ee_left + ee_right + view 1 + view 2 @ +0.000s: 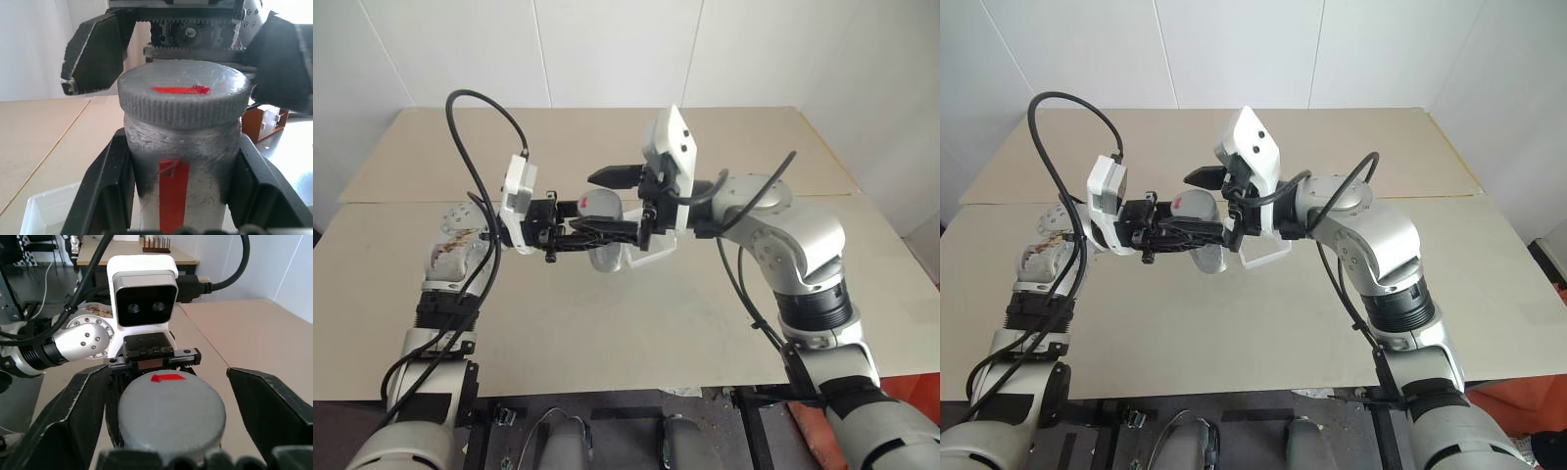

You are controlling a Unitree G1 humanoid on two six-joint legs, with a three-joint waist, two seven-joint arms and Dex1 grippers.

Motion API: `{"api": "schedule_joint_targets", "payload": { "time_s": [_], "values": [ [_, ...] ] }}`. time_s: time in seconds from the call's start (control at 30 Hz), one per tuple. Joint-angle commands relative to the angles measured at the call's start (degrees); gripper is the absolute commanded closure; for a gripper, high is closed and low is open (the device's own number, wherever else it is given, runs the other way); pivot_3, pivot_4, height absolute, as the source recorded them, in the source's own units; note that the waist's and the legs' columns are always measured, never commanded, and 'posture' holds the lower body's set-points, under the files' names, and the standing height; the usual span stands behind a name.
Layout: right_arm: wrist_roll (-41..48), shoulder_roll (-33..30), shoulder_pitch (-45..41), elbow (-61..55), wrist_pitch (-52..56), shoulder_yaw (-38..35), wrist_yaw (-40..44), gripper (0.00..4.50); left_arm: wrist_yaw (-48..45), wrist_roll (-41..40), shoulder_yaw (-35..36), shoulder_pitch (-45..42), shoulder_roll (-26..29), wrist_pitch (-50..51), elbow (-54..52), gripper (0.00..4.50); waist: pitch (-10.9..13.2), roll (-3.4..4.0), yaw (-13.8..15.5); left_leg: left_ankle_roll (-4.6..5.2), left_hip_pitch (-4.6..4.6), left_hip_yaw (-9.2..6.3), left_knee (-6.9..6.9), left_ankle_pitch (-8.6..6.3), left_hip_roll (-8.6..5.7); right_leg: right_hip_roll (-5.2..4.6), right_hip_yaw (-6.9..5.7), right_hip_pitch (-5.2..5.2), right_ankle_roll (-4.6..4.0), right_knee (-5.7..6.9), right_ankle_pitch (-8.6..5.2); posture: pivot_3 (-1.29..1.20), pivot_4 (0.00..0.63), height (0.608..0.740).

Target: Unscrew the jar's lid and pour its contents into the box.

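Jar (182, 181) is sitting clamped in my left gripper (592, 233) above the clear box (49, 213), lid (171, 413) on, while my right gripper (168, 396) is straddling it, fingers spread wide, gripping nothing.

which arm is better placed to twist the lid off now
The right. The right gripper is open, with a finger on either side of the lid, while the left gripper is shut on the jar, holding it.

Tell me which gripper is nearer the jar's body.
Left. The left gripper is clamped on the jar body, a finger on each side. The right gripper stands open around the lid, fingers apart from it.
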Motion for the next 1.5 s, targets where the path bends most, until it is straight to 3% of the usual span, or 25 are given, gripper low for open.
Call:
{"api": "schedule_joint_targets", "payload": {
  "time_s": [0.03,0.2,0.3,0.4,0.6,0.67,0.87,0.93,1.17,1.33,1.5],
  "values": [
    [-0.4,0.5,-1.1,-1.1,-1.8,-0.5,0.3,0.04,-0.2,-0.1,0.3,-1.6,0.1,-1.2,-0.9,2.42,0.0,0.0,0.0,0.0,0.0,0.0,0.0,0.0,0.0,0.0,0.0,0.0,0.0,0.0,0.0,0.0,0.15,0.74],
    [-0.6,0.7,-1.2,-0.7,-1.7,-0.7,0.6,0.04,-0.4,0.0,0.3,-1.6,0.3,-1.4,-0.9,2.42,0.0,0.0,0.0,0.0,0.0,0.0,0.0,0.0,0.0,0.0,0.0,0.0,0.0,0.0,0.0,0.0,0.15,0.74],
    [-0.5,0.9,-1.2,-0.7,-1.6,-0.8,0.7,0.67,-0.4,0.1,0.3,-1.5,0.3,-1.5,-1.1,2.42,0.0,0.0,0.0,0.0,0.0,0.0,0.0,0.0,0.0,0.0,0.0,0.0,0.0,0.0,0.0,0.0,0.15,0.74],
    [-0.3,1.0,-1.1,-0.8,-1.5,-1.0,0.8,1.69,-0.5,0.1,0.2,-1.5,0.4,-1.6,-1.2,2.42,0.0,0.0,0.0,0.0,0.0,0.0,0.0,0.0,0.0,0.0,0.0,-0.01,0.0,0.0,0.0,0.0,0.15,0.74],
    [0.3,1.5,-0.9,-0.3,-1.7,-1.8,0.7,1.75,-1.2,0.0,0.0,-1.3,0.8,-1.0,-1.3,2.42,0.0,0.0,0.0,0.0,0.0,0.0,0.0,0.0,0.0,0.0,0.0,-0.01,0.0,0.0,0.0,0.0,0.15,0.74],
    [2.5,1.2,-0.5,1.5,-4.1,-2.8,6.0,1.75,-3.0,-0.9,-0.2,-1.5,1.3,0.0,-1.6,2.42,0.0,0.0,0.0,0.0,0.0,0.0,0.0,0.0,0.0,0.0,0.0,0.0,0.0,0.0,0.0,0.0,0.15,0.74],
    [8.9,0.1,-2.1,13.6,-16.5,-3.9,36.9,1.75,-6.7,-7.0,-4.3,-2.9,4.9,4.2,-4.7,2.42,0.0,0.02,0.1,0.0,-0.01,0.0,0.01,0.0,-0.01,0.0,-0.03,0.05,0.01,-0.08,0.0,0.0,0.15,0.74],
    [9.1,1.0,-4.3,19.2,-19.1,-3.3,43.8,1.75,-6.7,-9.9,-6.5,-3.4,6.7,5.2,-6.0,2.42,0.0,0.04,0.0,0.0,0.0,0.0,0.02,0.0,0.0,0.01,-0.02,0.04,0.01,-0.08,0.0,0.0,0.15,0.74],
    [6.2,3.2,-10.4,34.4,-29.7,3.3,46.5,1.75,-6.7,-13.4,-10.6,-3.5,9.7,4.3,-8.3,2.42,0.1,0.09,-1.3,0.0,0.12,-0.01,-0.04,0.0,0.16,0.17,0.02,0.02,0.0,0.03,0.0,0.0,0.15,0.74],
    [3.7,3.6,-9.5,33.5,-29.5,-0.2,42.0,0.18,-6.7,-10.9,-7.9,-2.5,8.7,4.1,-6.8,2.42,0.1,0.1,-1.0,-0.01,0.02,-0.01,-0.01,0.0,0.14,0.14,-0.02,-0.01,0.0,0.06,0.0,0.0,0.15,0.74],
    [1.1,-0.2,-2.4,18.5,-25.3,-4.2,27.8,0.04,-2.7,-7.5,-3.9,1.5,8.7,2.3,-5.7,2.42,0.1,0.1,-0.6,0.0,0.0,-0.02,-0.03,0.0,0.14,0.11,-0.03,-0.02,0.0,0.05,0.0,0.0,0.15,0.74]
  ]
}}
